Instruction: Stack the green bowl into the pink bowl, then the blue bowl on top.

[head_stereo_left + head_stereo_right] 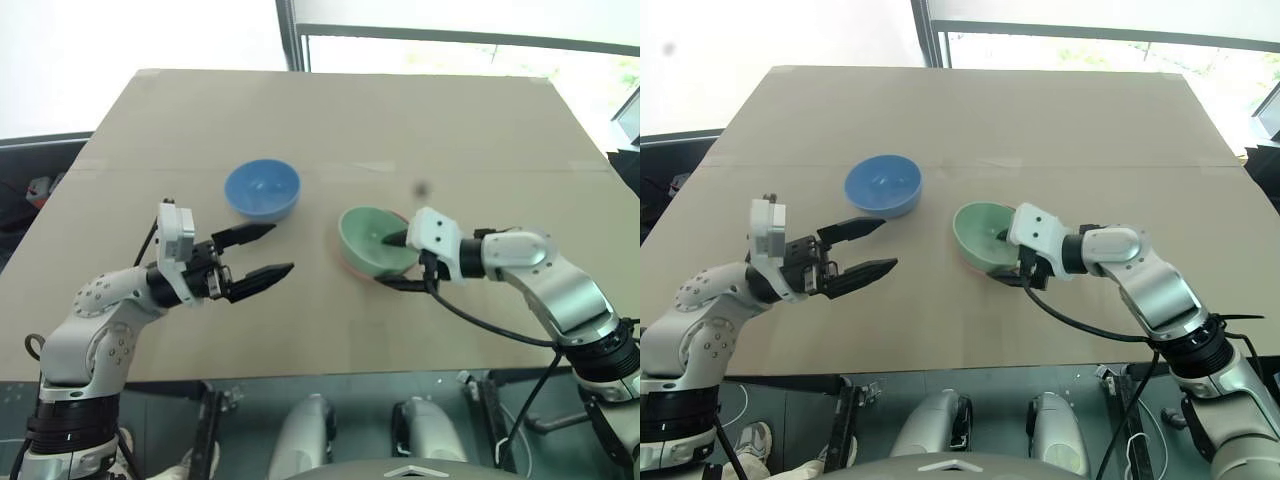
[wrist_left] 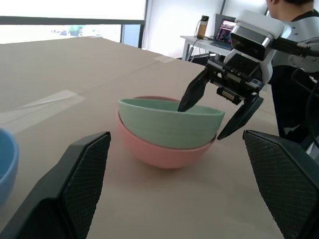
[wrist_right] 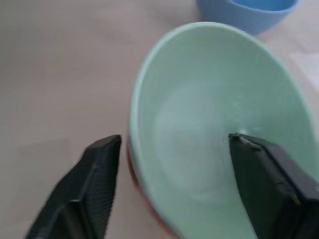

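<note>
The left gripper hangs above the table left of centre in the left eye view, its two black fingers spread wide with nothing between them. They point toward the upper right of the frame, and the blue bowl sits just beyond their tips, so this arm looks much the nearer one for the last stacking step. The right gripper stands open astride the near wall of the green bowl, one finger inside, one outside; from here I can't quite tell whether a finger brushes the rim. That green bowl is already nested in the pink bowl, which shows as a salmon band beneath it, right of centre in the frame. All three bowls are round, smooth and thin-walled with no long axis to favour, the blue one glossy inside; its rim should take a pinch from any side. The table is plain brown board, matte, with a taped seam across it.
</note>
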`<move>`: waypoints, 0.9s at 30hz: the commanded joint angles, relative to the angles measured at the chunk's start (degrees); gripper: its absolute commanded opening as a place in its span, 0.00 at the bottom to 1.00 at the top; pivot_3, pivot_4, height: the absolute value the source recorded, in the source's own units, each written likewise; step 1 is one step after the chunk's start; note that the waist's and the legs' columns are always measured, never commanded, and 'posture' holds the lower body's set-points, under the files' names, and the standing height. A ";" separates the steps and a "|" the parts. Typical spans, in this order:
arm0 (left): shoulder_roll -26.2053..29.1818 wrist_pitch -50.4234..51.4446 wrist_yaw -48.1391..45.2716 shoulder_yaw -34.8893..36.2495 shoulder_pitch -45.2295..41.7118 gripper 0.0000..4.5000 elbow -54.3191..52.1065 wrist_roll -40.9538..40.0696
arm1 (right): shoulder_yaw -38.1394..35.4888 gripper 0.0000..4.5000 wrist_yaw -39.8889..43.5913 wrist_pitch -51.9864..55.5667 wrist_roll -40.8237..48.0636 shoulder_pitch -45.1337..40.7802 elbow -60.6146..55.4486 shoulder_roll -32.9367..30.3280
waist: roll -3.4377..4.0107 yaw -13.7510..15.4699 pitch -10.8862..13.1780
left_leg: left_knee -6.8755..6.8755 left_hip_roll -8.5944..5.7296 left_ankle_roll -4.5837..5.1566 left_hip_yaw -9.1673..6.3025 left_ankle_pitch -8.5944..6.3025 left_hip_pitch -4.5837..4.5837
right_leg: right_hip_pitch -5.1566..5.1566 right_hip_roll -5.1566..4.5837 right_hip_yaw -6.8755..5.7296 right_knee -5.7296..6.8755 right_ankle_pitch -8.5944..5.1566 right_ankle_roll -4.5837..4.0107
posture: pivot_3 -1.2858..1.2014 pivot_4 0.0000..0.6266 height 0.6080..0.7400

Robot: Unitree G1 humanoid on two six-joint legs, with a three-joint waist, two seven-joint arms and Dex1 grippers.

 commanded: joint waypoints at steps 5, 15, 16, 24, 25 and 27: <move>-1.32 0.94 20.52 -1.95 -0.52 1.00 -8.71 14.77 | -12.91 0.82 -2.37 3.89 11.18 3.19 -9.50 0.59 | -0.04 0.60 -0.02 | 0.00 -0.02 0.01 -0.01 -0.01 0.02 | 0.03 -0.02 0.01 -0.03 0.01 0.00 | 0.52 0.24 1.00; 0.22 12.47 33.64 -16.65 -14.89 1.00 -5.74 32.56 | -14.26 0.82 -8.40 2.18 13.69 3.93 -10.13 3.78 | -0.06 1.13 -0.02 | 0.02 -0.09 0.02 0.00 -0.01 0.02 | 0.02 0.00 0.03 0.13 0.01 0.00 | 0.52 0.24 1.00; -0.27 12.55 34.36 -18.76 -16.35 1.00 -4.65 34.54 | -14.16 0.82 -8.79 1.71 13.45 4.22 -9.99 3.90 | -0.06 1.12 -0.02 | -0.01 -0.12 0.02 0.00 -0.01 0.01 | 0.02 0.02 0.03 0.16 0.01 0.00 | 0.52 0.24 1.00; -2.55 15.04 37.66 -30.31 -22.17 1.00 4.41 46.62 | -13.54 0.82 -10.73 -0.43 12.41 5.14 -9.11 4.36 | -0.07 1.13 -0.01 | -0.04 -0.26 0.01 0.02 0.00 -0.05 | 0.00 0.06 0.01 0.16 0.00 0.01 | 0.52 0.24 1.00; -2.67 15.18 37.30 -30.84 -22.46 1.00 4.66 47.30 | -13.59 0.82 -10.84 -0.70 12.30 5.27 -9.00 4.32 | -0.08 1.13 -0.01 | -0.04 -0.25 0.01 0.02 0.00 -0.05 | 0.00 0.06 0.01 0.16 0.00 0.01 | 0.52 0.24 1.00; -3.88 15.87 37.89 -30.71 -23.30 0.84 5.40 48.24 | -13.59 0.84 -10.90 -1.39 11.87 5.52 -8.83 4.06 | -0.08 1.16 0.00 | -0.04 -0.23 0.02 0.01 0.00 -0.09 | -0.05 0.06 0.01 0.17 0.00 0.01 | 0.52 0.24 1.00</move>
